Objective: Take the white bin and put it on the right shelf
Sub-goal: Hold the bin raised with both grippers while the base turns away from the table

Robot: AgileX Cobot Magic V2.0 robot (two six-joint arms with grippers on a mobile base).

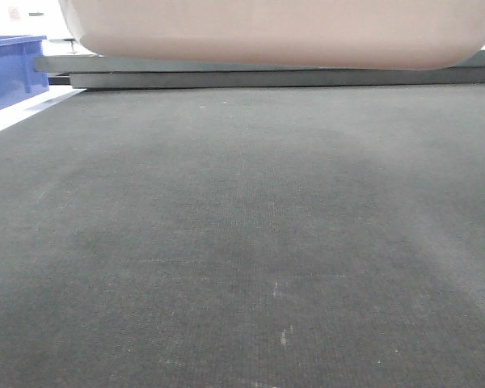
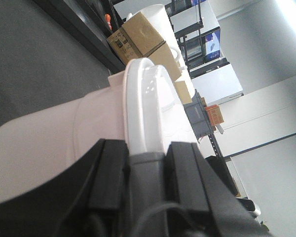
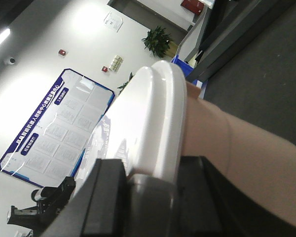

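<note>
The white bin, that big translucent whitish-pink plastic tub with rounded corners and a glossy white lid, is held clear of the dark grey work surface. In the front view you only get its underside stretched across the top of the shot, with long grey metal rails low behind it and a blue plastic bin off at the left edge. The left gripper is clamped on one end, its black fingers sitting either side of the lid's rim, right at the grey handle. Same deal for the right gripper on the other end, jaws squeezed against the lid edge. The left wrist view also shows brown cardboard boxes beyond the bin. The right wrist view has a blue-framed wall board and a potted plant.
</note>
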